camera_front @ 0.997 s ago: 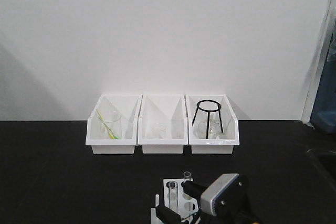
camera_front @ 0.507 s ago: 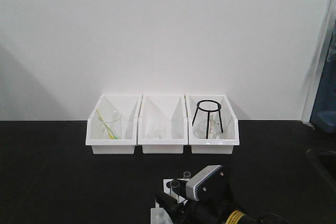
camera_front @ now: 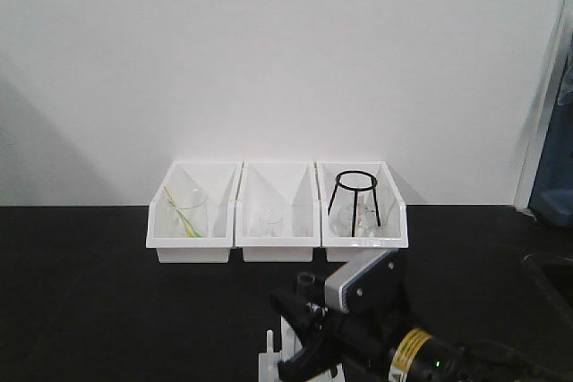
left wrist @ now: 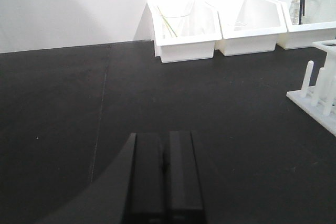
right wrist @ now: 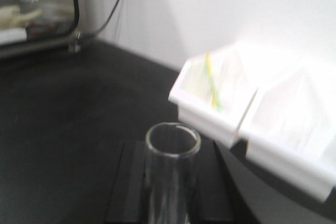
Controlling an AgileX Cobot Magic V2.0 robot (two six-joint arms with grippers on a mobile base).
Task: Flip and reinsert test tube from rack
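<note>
One yellow label [camera_front: 413,346] on the right arm carries dark marks too small to read. The right gripper [right wrist: 171,195] is clamped on a clear glass test tube [right wrist: 172,163], which is upright with its open mouth up and raised above the rack [left wrist: 321,95]. From the front, the rack is mostly hidden behind that gripper and cut off by the bottom edge. The left wrist view shows only its pegged side. The left gripper [left wrist: 165,182], fingers pressed together and holding nothing, sits well left of the rack. Three white bins [camera_front: 277,253] stand behind the rack, side by side, and are blurred in the right wrist view.
</note>
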